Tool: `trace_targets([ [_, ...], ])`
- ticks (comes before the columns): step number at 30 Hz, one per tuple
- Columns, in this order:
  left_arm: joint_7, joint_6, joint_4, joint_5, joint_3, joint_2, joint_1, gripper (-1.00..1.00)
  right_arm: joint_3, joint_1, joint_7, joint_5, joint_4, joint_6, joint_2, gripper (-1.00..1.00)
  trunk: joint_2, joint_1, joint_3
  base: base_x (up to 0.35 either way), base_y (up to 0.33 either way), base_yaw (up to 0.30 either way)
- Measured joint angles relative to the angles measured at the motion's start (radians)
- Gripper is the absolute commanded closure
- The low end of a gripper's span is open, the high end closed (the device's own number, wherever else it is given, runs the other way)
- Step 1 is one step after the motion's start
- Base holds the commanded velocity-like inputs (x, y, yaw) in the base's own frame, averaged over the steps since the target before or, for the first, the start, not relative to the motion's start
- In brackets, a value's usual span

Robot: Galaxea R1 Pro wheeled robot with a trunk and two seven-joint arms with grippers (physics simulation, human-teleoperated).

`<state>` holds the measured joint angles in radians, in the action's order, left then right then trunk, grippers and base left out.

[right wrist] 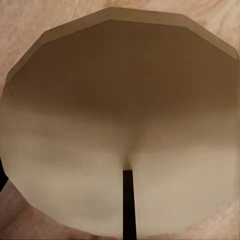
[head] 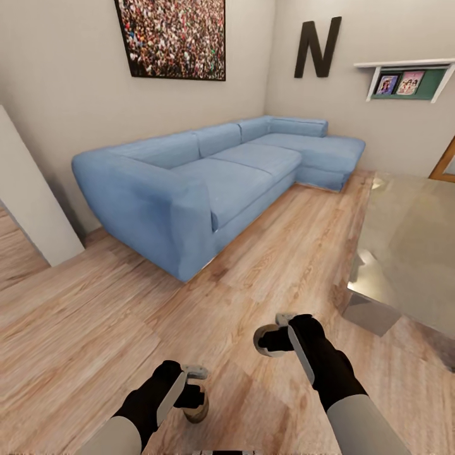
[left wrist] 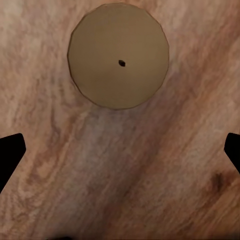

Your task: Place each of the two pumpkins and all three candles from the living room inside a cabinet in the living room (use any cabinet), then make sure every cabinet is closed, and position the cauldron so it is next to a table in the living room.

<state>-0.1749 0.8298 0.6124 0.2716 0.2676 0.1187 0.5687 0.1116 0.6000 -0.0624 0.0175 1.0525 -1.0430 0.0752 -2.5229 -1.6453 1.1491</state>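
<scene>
Head view: first candle on the wood floor, well short of the sofa, directly under the left claw. Left wrist view: fingertips spread wide, gripping nothing; flat top facing up, wick upright. Second candle at the right claw, slightly nearer the sofa; cannot tell whether clenched or released. Probably light, stiff, waxy, a little slick. Squat, no real long axis. Best pinched across the round sides, low down.
</scene>
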Motion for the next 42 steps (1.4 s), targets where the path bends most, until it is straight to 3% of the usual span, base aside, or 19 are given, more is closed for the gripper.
trace_targets([
  [16, 0.0, -0.002, 0.0, 0.0, 0.0, 0.0, 0.0, -1.0, 0.007, -0.001, 0.0, 0.0, 0.013, 0.0, 0.0, 1.0, -0.004, -0.007, 0.062, 0.0, 0.0, 0.0],
  [27, 0.0, -0.053, -0.006, 0.001, 0.0, 0.0, 0.0, -1.0, 0.008, -0.008, 0.0, 0.001, 0.046, 0.0, 0.0, 1.0, -0.004, -0.007, 0.062, 0.005, 0.0, 0.0],
  [42, 0.001, -0.054, -0.006, 0.002, -0.002, 0.0, 0.0, -1.0, 0.008, -0.008, 0.0, 0.001, 0.047, 0.0, 0.0, 1.0, -0.004, -0.007, 0.062, 0.213, 0.0, 0.0],
])
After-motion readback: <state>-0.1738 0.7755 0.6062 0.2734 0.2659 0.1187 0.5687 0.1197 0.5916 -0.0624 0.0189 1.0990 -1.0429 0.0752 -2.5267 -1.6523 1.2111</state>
